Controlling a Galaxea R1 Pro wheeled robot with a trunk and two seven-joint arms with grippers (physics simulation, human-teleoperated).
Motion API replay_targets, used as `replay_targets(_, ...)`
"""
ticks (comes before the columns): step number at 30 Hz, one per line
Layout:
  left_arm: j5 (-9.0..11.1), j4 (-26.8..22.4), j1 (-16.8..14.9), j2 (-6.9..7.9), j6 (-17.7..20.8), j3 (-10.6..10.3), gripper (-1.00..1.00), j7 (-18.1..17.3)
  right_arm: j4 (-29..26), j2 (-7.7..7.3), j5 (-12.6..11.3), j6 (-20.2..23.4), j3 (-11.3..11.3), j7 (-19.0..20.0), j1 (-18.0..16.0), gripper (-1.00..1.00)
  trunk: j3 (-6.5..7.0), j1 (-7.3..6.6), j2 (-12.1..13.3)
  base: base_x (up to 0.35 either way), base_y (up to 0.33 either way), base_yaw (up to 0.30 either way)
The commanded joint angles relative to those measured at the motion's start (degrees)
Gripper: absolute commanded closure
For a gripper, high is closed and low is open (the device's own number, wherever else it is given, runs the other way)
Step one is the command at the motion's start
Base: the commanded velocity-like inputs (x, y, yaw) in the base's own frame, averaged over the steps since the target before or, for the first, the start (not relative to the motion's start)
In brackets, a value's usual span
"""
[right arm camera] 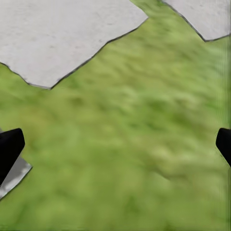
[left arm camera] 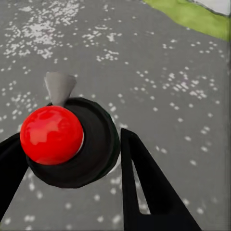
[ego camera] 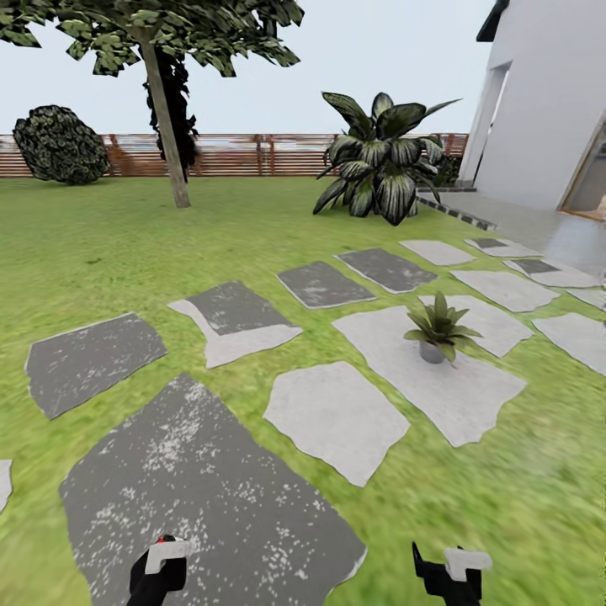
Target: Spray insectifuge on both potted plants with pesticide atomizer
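1. one potted plant [ego camera: 437, 326] shows in the head view, standing on a pale stepping stone [ego camera: 471, 396] ahead and to the right, well apart from both arms; a second potted plant cannot be made out from here.
2. the left gripper [ego camera: 160, 572] is clamped around the pesticide atomizer [left arm camera: 72, 142]: in the left wrist view its dark round body with the red mark on top sits between the two black fingers [left arm camera: 144, 183], touching them, and hangs over the dark speckled stepping stone [ego camera: 202, 497].
3. the right gripper [ego camera: 446, 576] holds nothing, its jaws spread wide over the grass [right arm camera: 125, 144], the fingertips at the far edges of its wrist view.
4. the step in hand looks like closing on the plant. to do it well, the base should probably roll forward and a little right until the rosette lies near the left arm's reach, then the nozzle should be turned toward the leaves; which way the nozzle faces now i cannot tell.
5. keep the grasp firm and the bottle level while driving, since a slip would cost the whole task.
6. room is generous: open lawn [ego camera: 126, 244] and flat stones lie between robot and plant, nothing upright in the way.
7. edges to mind: the house wall [ego camera: 547, 101] and paved strip at far right, the big striped shrub [ego camera: 383, 160] beyond the plant, the tree trunk [ego camera: 164, 126] and wooden fence [ego camera: 227, 156] far back.
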Motion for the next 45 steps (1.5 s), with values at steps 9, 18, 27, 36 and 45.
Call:
replay_targets(9,0.08,0.05,-0.02,0.03,-0.18,0.03,1.0,0.06,0.06,0.35,0.02,-0.21,-0.26,0.07,-0.03,-1.0,2.06,-0.24,0.11,0.0,0.0,-0.103)
replay_targets(18,0.08,0.04,-0.02,0.01,-0.18,0.01,1.0,0.06,0.06,0.35,0.02,-0.21,-0.26,0.07,-0.04,-1.0,3.9,-1.64,2.55,0.0,0.0,-0.276)
replay_targets(27,0.08,0.04,-0.02,0.01,-0.18,0.01,1.0,0.06,0.06,0.35,0.02,-0.21,-0.26,0.07,-0.03,-1.0,4.44,-2.3,3.76,0.0,0.0,-0.299)
replay_targets(36,0.13,0.05,0.15,0.0,-0.33,0.02,1.0,0.06,0.06,0.35,0.02,-0.21,-0.26,0.07,-0.03,-1.0,4.44,-2.3,3.76,0.025,0.0,-0.3)
replay_targets(45,0.25,0.03,0.67,0.2,-0.43,0.08,1.0,0.06,0.06,0.35,0.02,-0.21,-0.26,0.07,-0.04,-1.0,4.44,-2.3,3.76,0.29,-0.025,-0.295)
